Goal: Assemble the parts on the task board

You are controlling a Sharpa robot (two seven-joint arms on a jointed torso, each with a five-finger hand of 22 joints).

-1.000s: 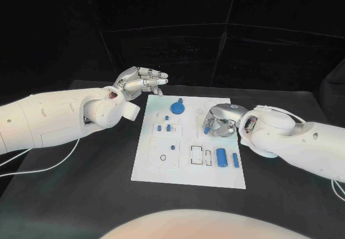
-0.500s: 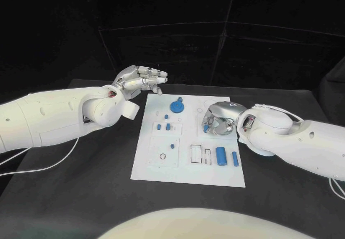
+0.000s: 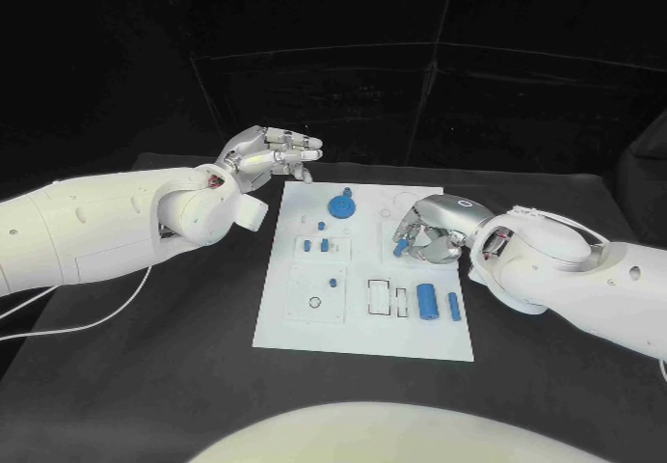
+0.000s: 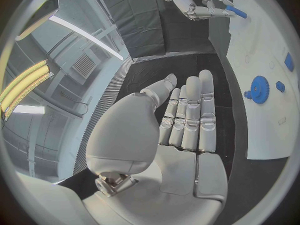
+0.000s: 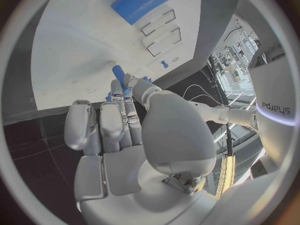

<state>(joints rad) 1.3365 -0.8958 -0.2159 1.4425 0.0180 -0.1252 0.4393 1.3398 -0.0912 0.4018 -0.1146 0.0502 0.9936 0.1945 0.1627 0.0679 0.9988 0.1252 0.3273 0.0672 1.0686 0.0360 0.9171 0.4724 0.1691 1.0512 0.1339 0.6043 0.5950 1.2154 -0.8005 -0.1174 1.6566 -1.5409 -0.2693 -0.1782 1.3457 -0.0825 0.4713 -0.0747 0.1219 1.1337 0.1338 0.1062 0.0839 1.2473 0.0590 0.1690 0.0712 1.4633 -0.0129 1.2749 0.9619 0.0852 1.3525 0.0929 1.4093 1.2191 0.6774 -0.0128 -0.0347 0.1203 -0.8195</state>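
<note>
Task board [image 3: 364, 333] on table; right hand [image 3: 428, 231] pinches small blue peg [image 5: 118, 74] over board; left hand [image 3: 267, 154] empty, fingers apart, beyond far corner.

A black table [image 3: 167, 386] with a white cable [image 3: 84, 313] hanging over its edge.

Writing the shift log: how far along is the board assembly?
Early to midway, at a guess. Done: a blue gear sits on the white board, and small blue pegs stand in it. In hand: the right robot hand pinches a small blue peg above the board. Left: a blue cylinder and a blue bar lie loose by the slots. The left robot hand holds nothing.
</note>
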